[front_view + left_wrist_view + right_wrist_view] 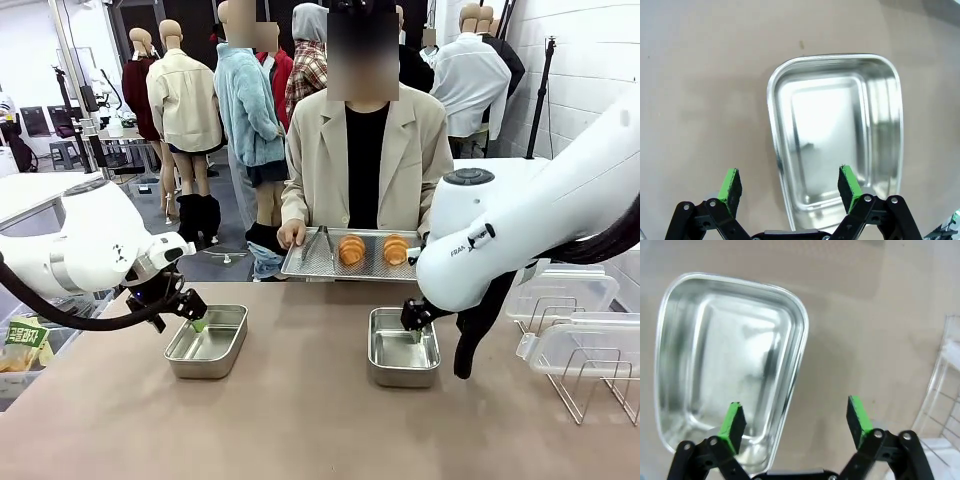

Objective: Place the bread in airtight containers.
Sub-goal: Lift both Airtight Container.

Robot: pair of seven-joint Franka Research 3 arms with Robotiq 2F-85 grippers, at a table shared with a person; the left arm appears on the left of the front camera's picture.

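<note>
Two croissants point(351, 249), two steel containers point(207, 343), one tray point(300, 266), one tongs point(320, 243), perhaps two lids point(563, 290).

The left croissant point(351, 249) and the right croissant point(396, 249), both golden and ridged, lie side by side on the far tray point(300, 268), seemingly apart. The left container point(207, 342) and the right container point(403, 347) sit lidless and empty on the counter point(300, 420).

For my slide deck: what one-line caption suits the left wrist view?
Open left gripper over one rim of an empty steel container on the tan table.
</note>
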